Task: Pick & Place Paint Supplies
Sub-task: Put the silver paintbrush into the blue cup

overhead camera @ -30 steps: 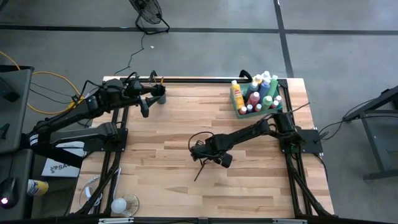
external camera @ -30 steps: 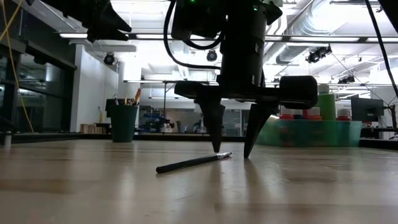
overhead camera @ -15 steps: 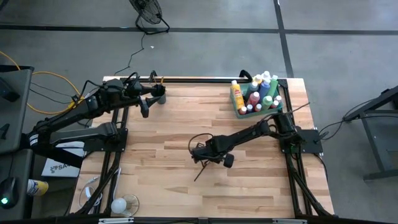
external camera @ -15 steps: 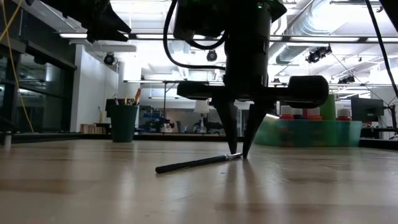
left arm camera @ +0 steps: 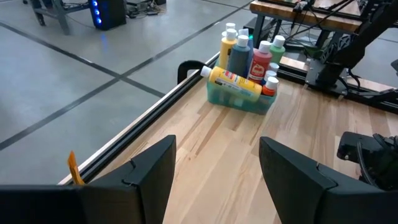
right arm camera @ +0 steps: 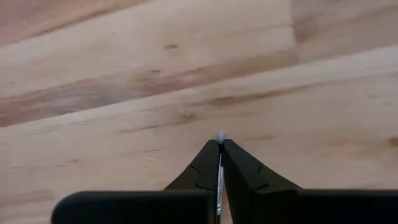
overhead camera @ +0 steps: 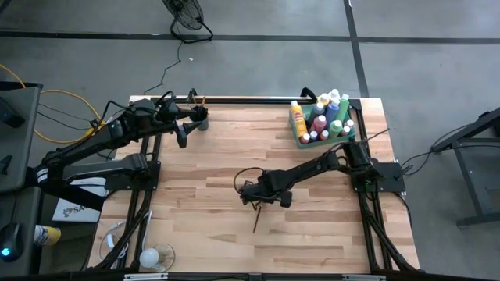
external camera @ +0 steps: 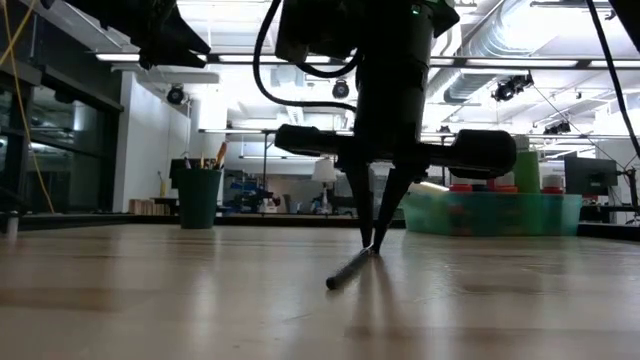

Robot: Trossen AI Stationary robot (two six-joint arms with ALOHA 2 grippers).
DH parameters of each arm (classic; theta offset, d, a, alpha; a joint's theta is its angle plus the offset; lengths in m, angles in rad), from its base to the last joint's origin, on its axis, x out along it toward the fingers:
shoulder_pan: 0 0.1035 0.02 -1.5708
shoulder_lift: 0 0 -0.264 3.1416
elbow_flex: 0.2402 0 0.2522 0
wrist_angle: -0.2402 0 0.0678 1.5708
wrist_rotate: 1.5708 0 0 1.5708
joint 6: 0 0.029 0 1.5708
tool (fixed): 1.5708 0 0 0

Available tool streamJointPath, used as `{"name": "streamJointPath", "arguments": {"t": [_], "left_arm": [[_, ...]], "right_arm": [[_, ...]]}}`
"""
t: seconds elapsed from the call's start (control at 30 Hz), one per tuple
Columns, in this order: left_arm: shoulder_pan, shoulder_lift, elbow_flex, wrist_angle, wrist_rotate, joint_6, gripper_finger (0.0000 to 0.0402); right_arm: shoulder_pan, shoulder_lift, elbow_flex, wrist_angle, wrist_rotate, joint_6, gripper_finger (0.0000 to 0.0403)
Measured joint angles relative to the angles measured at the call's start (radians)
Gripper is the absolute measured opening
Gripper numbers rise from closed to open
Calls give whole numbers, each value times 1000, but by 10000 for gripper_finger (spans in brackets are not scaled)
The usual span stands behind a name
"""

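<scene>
A thin dark paintbrush (overhead camera: 255,219) lies on the wooden table (overhead camera: 195,211) near its middle; it also shows in the low view (external camera: 345,273). My right gripper (overhead camera: 257,203) stands over the brush's far end, fingers pointing down and shut on it. Capped paint bottles (overhead camera: 322,117) stand in a translucent green tray (overhead camera: 306,141) at the far right corner, with a yellow bottle lying on top. My left gripper (left arm camera: 214,168) is open and empty, hovering by the dark round cup (overhead camera: 202,121) at the far left. My right gripper pinches the paintbrush's far end (external camera: 367,253) between its two fingertips (external camera: 381,225), coming from above and pointing down. A pale tip (right arm camera: 220,135) sticks out just past the shut fingers. The brush slants down from the hold, and its free end (external camera: 331,284) rests on the table.
The cup (external camera: 200,196) holds several brushes. The tray (external camera: 500,212) stands behind my right gripper in the low view. A black rail (overhead camera: 250,99) runs along the table's far edge. Bare wood lies around the brush.
My right gripper has shut its fingers on the brush's far end. The brush has turned about on the table: its held end has stayed under the fingers while its free end has swung from the left toward the near edge.
</scene>
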Motion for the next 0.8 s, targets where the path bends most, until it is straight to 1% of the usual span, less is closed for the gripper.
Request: {"name": "streamJointPath", "arguments": {"t": [0.07, 0.2, 0.3, 0.37, 0.47, 0.53, 0.6, 0.67, 0.8], "left_arm": [[0, 0, 0, 0, 0, 0, 225], [0, 0, 0, 1, 0, -8, 226], [0, 1, 0, 8, 23, -11, 225], [0, 2, 0, 19, 53, -16, 225], [0, 22, 1, 41, 85, -47, 226], [0, 45, 1, 49, 103, -67, 226], [0, 69, 1, 76, 128, -87, 226], [0, 99, 1, 124, 172, -110, 226], [-1, 168, 1, 259, 266, -179, 226]], "right_arm": [[0, -15, -2, 3, 42, -22, 5], [-9, -79, -4, -11, 169, -81, 5], [-22, -145, 0, -9, 247, -171, 4], [-35, -191, -1, -11, 301, -267, 4], [-65, -275, -1, 31, 396, -470, 4], [-89, -330, 0, 88, 450, -630, 4], [-110, -385, 0, 154, 477, -814, 4], [-134, -435, 0, 253, 481, -1013, 4], [-186, -510, 0, 460, 439, -1355, 4]]}}
